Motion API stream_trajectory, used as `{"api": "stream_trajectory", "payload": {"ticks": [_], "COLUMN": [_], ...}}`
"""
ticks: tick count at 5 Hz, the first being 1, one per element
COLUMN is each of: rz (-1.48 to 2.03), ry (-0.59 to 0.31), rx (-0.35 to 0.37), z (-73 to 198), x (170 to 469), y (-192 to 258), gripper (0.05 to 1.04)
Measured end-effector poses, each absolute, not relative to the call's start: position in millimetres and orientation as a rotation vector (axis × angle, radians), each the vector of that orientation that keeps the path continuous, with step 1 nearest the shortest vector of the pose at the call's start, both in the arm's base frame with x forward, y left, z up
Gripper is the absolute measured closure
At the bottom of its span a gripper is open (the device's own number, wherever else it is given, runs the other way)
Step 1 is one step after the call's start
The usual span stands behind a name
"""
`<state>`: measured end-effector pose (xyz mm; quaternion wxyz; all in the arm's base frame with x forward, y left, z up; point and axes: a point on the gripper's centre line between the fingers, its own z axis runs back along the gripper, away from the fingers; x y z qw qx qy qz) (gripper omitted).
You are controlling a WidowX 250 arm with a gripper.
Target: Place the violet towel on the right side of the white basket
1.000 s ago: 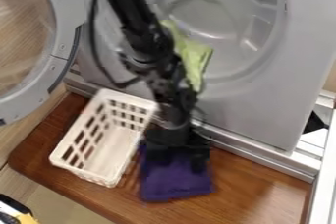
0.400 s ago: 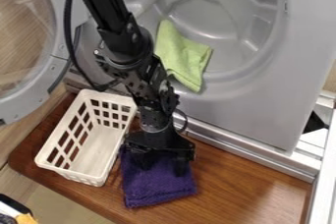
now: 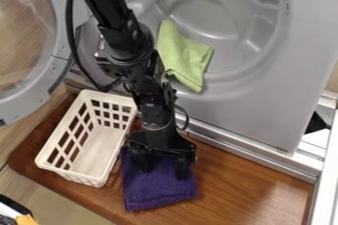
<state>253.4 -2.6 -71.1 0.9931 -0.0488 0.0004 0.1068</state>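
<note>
The black gripper (image 3: 163,168) hangs low over the violet towel (image 3: 159,189), its two fingers spread well apart and their tips at the cloth's upper half. Lying on the wooden surface, the towel is partly covered by the gripper along its top. Its left edge is close beside the right wall of the white basket (image 3: 94,177); whether they touch at the upper corner, I cannot tell. The basket stands upright, with no item visible inside.
Behind the wooden board (image 3: 244,189) is a grey machine with a round opening, where a green towel (image 3: 185,56) lies over the lower rim. Its round door (image 3: 63,46) stands open at the left. A metal rail (image 3: 264,162) runs along the board's back edge.
Compared with the earliest frame, the gripper, violet towel and basket have all shifted left. The arm has also moved left off the green towel. Since the middle frame, almost nothing has moved.
</note>
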Motion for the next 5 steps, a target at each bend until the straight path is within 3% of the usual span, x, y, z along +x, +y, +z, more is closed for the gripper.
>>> {"api": "stream_trajectory", "payload": {"ticks": [2, 4, 5], "rz": [0.213, 0.15, 0.117], "ry": [-0.046, -0.152, -0.166], "rx": [-0.118, -0.068, -0.041], "z": [-31.0, 17.3, 21.0], "x": [255.4, 248.0, 245.6], "y": [-9.8, -29.5, -34.1], "gripper": [0.085, 0.085, 0.085]}}
